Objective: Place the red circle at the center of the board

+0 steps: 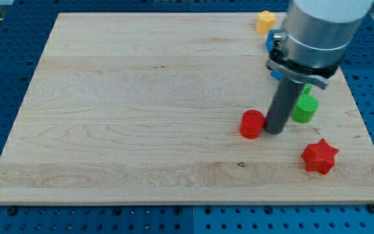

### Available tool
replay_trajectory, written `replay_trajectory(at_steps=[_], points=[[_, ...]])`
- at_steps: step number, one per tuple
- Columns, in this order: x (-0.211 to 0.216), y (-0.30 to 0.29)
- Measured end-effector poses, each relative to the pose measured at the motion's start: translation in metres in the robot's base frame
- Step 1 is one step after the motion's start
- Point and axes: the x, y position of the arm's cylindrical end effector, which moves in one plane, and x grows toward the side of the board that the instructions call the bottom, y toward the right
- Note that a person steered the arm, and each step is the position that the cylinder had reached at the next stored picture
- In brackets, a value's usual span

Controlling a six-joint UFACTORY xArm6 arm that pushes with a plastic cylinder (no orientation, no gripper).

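The red circle [252,124] lies on the wooden board [141,110], right of the board's middle. My tip [274,130] is at the lower end of the dark rod and touches the red circle's right side. A red star [319,156] lies toward the view's bottom right of the tip. A green circle [305,109] sits just right of the rod, partly hidden by it.
A yellow block [265,21] sits near the board's top edge on the right. A blue block [271,44] shows below it, mostly hidden behind the arm's grey body [320,32]. Blue perforated table surrounds the board.
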Motion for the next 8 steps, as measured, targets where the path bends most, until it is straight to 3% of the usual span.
replay_trajectory(at_steps=[2, 4, 5, 8], points=[[0.002, -0.062], [0.05, -0.062], [0.05, -0.066], [-0.019, -0.118]])
